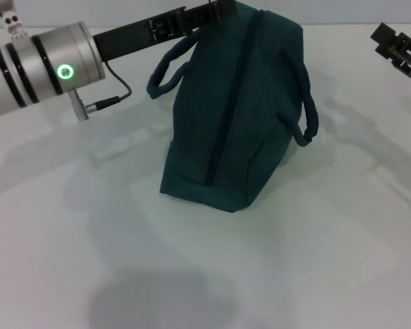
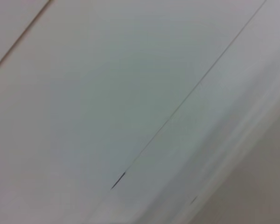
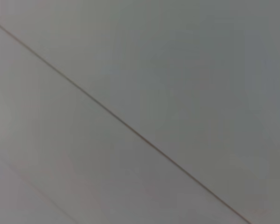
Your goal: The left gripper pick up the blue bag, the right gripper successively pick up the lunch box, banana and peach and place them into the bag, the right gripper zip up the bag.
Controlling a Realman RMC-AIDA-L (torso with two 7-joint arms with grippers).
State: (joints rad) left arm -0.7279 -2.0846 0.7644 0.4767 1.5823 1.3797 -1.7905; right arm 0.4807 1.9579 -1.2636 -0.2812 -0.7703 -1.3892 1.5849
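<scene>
head view puts the blue bag (image 1: 233, 110) on the white table (image 1: 192, 274), sitting on its base with the long dark zipper line (image 1: 226, 103) running up its top and appearing drawn closed along the whole visible length. one carry handle (image 1: 168, 68) loops out on the robot's-left side of the bag, the other handle (image 1: 308, 103) droops on the opposite side. no lunch box, banana or peach is visible anywhere around the bag, so my reading is that they are already packed inside and the zipping is done or nearly so; what remains looks like little more than letting go and pulling the arms away, though the contents themselves are hidden.

the left gripper (image 1: 216, 10) reaches to the far top end of the bag, its tip in front of the fabric at the picture's top edge, so i cannot tell whether it is clenched on the bag or released. the right gripper (image 1: 401, 48) hangs well apart from the bag on its other side, only partly in frame, grasping nothing that shows; its finger state i cannot tell either.

both wrist views show only pale flat surface crossed by a thin seam line, with no bag and no fingers, so the whole judgement rests on the head view.
</scene>
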